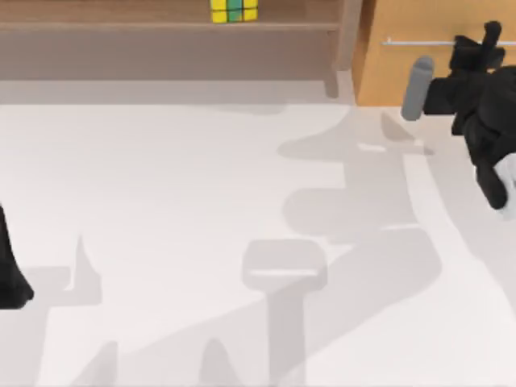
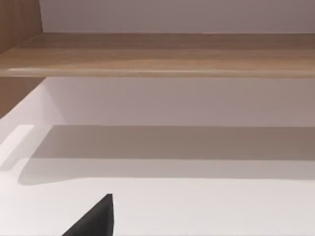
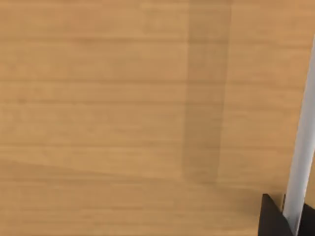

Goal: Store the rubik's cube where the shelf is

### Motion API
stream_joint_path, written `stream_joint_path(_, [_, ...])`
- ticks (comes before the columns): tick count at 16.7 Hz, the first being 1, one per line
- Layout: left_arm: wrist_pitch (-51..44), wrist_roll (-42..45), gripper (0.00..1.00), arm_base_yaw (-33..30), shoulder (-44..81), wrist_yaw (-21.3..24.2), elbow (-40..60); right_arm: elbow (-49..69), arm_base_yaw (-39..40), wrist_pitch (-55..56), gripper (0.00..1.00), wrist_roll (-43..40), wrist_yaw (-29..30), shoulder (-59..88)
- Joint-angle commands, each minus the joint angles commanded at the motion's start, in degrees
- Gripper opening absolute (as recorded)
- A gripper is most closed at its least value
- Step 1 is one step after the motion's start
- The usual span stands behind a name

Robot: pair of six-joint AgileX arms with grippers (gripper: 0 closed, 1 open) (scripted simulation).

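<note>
The rubik's cube (image 1: 235, 10), yellow and green with dark lines, rests on the board of the light brown shelf (image 1: 161, 28) at the table's far edge, and neither gripper touches it. My right gripper (image 1: 482, 42) is at the far right, up against the orange-wood cabinet's thin silver handle (image 1: 419, 42). That handle (image 3: 300, 162) runs close past the right wrist camera. My left arm (image 1: 10, 270) stays parked at the left edge. A dark tip of the left gripper (image 2: 93, 219) shows above the white table, facing the shelf board (image 2: 157, 54).
The orange-wood cabinet (image 1: 395, 72) stands to the right of the shelf's end post (image 1: 348, 36). A grey cylinder (image 1: 418, 87) sticks out from my right arm toward the cabinet front. The white table (image 1: 201, 201) spreads between the arms, crossed by their shadows.
</note>
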Motion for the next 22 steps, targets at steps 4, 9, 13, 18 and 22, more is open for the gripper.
stream_joint_path(4, [0.0,0.0,1.00,0.0,0.0,0.0,0.0,0.0,0.0,0.0,0.08,0.0,0.0,0.0])
stream_joint_path(9, [0.0,0.0,1.00,0.0,0.0,0.0,0.0,0.0,0.0,0.0,0.45,0.0,0.0,0.0])
stream_joint_path(13, [0.0,0.0,1.00,0.0,0.0,0.0,0.0,0.0,0.0,0.0,0.75,0.0,0.0,0.0])
stream_joint_path(18, [0.0,0.0,1.00,0.0,0.0,0.0,0.0,0.0,0.0,0.0,1.00,0.0,0.0,0.0])
stream_joint_path(22, [0.0,0.0,1.00,0.0,0.0,0.0,0.0,0.0,0.0,0.0,1.00,0.0,0.0,0.0])
